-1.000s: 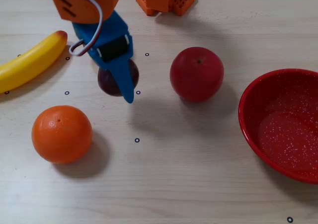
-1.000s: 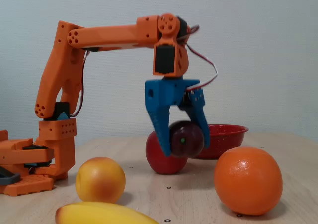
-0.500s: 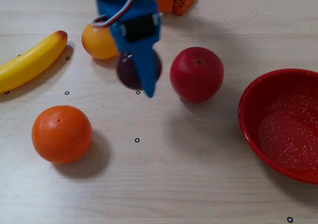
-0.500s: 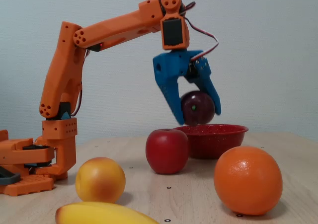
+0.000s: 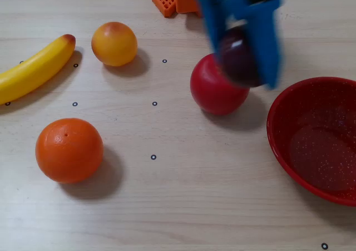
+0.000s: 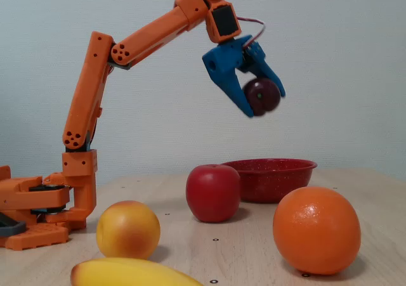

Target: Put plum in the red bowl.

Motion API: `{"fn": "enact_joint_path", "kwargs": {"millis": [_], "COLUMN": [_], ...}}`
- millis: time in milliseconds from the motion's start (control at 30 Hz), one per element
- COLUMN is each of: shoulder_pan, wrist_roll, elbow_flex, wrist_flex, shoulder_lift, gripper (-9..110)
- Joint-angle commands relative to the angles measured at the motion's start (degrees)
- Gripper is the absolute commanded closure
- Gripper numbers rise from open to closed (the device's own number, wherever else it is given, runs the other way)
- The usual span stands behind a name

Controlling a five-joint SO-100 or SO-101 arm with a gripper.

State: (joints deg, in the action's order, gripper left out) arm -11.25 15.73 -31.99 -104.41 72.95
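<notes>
Fixed view shows your blue two-finger end effector [image 6: 265,101] clenched on the small, glossy dark purple plum [image 6: 262,96], held high above the pale wooden tabletop [image 6: 254,248], over the bright red apple [image 6: 213,193] and beside the speckled glossy red bowl [image 5: 315,139].

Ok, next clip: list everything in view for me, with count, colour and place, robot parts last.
plum: one, dark maroon, held in the air between the jaws
red bowl: one, red with white speckles, right edge of overhead view, empty
apple: one, bright red, left of the bowl
orange: one, orange, lower left
peach-like fruit: one, yellow-orange, upper left
banana: one, yellow, far left
table: one, pale wood
arm: one, orange
gripper: one, blue, raised
</notes>
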Motion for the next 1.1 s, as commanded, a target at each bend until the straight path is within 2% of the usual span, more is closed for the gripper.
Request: {"fn": "enact_joint_path", "kwargs": {"millis": [0, 300, 667, 833, 1067], "shoulder_pan": [-4.5, -14.9, -19.3, -19.6, -19.7], "wrist_roll": [-3.6, -10.5, -16.5, -19.0, -16.9], "elbow_flex": [7.1, 14.3, 21.8, 22.1, 19.2], "wrist_flex": [-0.3, 2.1, 5.4, 10.6, 21.0], "shoulder_lift": [9.1, 3.0, -8.0, -13.5, -20.5], "gripper": [102, 102, 102, 102, 102]}}
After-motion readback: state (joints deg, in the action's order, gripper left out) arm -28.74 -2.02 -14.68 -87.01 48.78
